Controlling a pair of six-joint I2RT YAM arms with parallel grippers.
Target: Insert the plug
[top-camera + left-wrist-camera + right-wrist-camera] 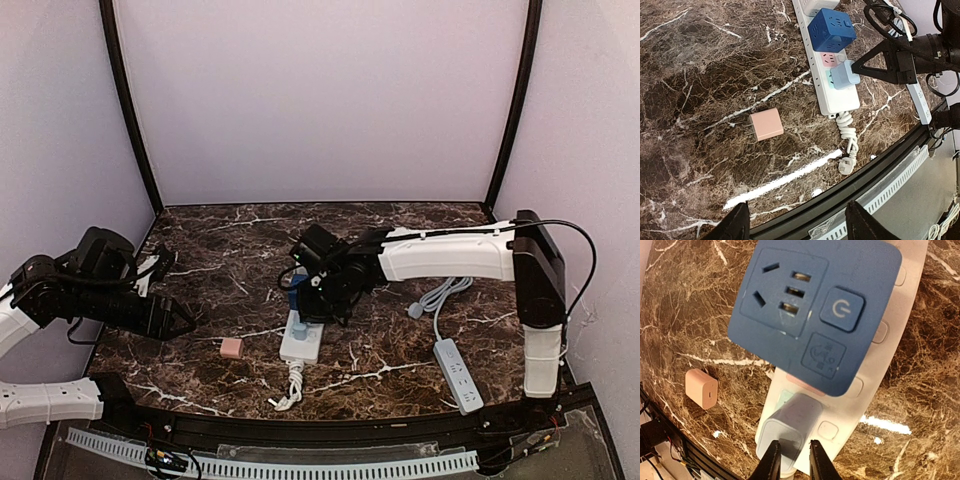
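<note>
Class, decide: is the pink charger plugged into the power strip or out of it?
Out. The pink charger lies on the marble table, apart from the white power strip, prongs bare.

- Your right gripper [793, 452] pinches the pale blue plug [790, 422] over the power strip [875, 375].
- Ahead of it sits a blue cube adapter [815, 310].
- To its left, a pink charger [701, 388].

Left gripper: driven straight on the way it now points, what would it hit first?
Probably the marble tabletop, in the bare gap between the pink charger and the white power strip. The charger lies just off the line of the left gripper, so depth could change that.
</note>
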